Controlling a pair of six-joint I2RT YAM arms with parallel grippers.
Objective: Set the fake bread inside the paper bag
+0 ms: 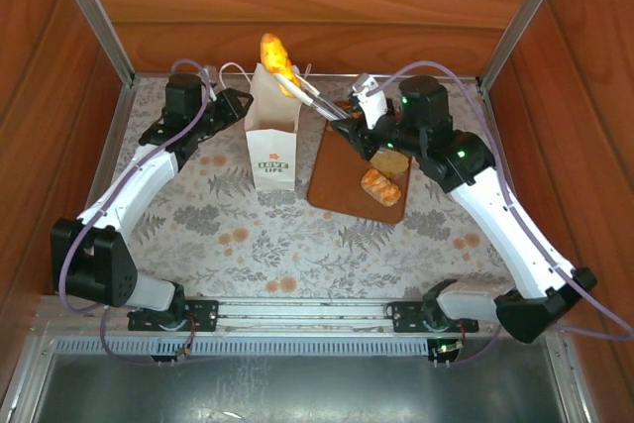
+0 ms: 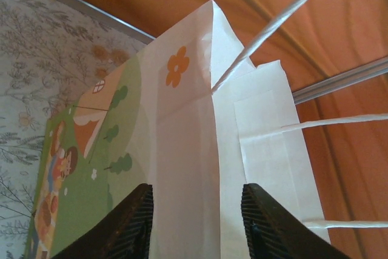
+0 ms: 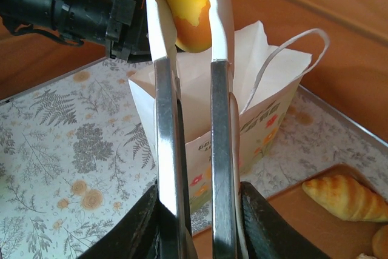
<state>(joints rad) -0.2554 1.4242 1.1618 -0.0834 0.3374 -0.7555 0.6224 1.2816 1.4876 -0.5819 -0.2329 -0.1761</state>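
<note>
Setting: wood-panelled enclosure around a floral-patterned table (image 1: 218, 235).
Brown board (image 1: 334, 185): lies just right of the bag and carries a glazed roll (image 1: 381, 186) and a croissant (image 3: 345, 197).
Paper bag (image 1: 271, 141): upright with its mouth open. Likely light and flimsy, prone to tip, best steadied at its rim.
Left gripper (image 2: 197, 197): jaws stand either side of the bag's upper side wall. Whether they press the paper, I cannot tell.
Right gripper (image 3: 200, 207): clamped on metal tongs (image 3: 167, 119).
Fake bread (image 3: 185, 1): yellow-orange piece pinched across its middle at the tong tips, raised and seemingly over the bag's mouth. Probably light, stiff and glossy, so liable to slip between smooth blades.
</note>
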